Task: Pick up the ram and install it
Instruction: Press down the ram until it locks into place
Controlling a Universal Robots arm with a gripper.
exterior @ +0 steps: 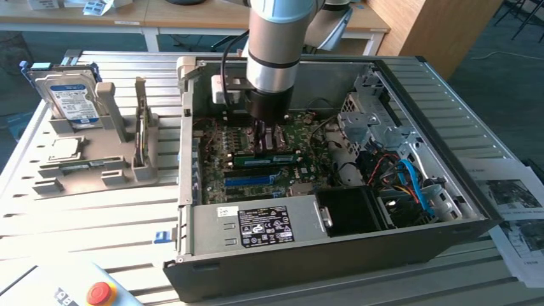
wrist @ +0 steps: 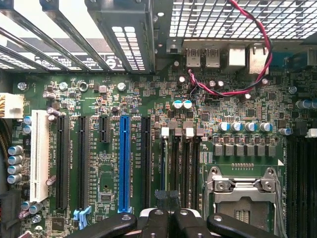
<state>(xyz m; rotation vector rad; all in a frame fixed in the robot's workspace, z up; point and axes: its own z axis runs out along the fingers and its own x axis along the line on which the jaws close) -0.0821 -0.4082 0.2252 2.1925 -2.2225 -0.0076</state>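
Open-topped computer case [exterior: 476, 223]; drive cage [exterior: 374, 118] and cables [exterior: 408, 182] crowding motherboard [wrist: 99, 193].

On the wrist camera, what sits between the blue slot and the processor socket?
In the wrist view, one black expansion slot stands beside the blue slot, then narrow white-latched memory slots come before the processor socket.
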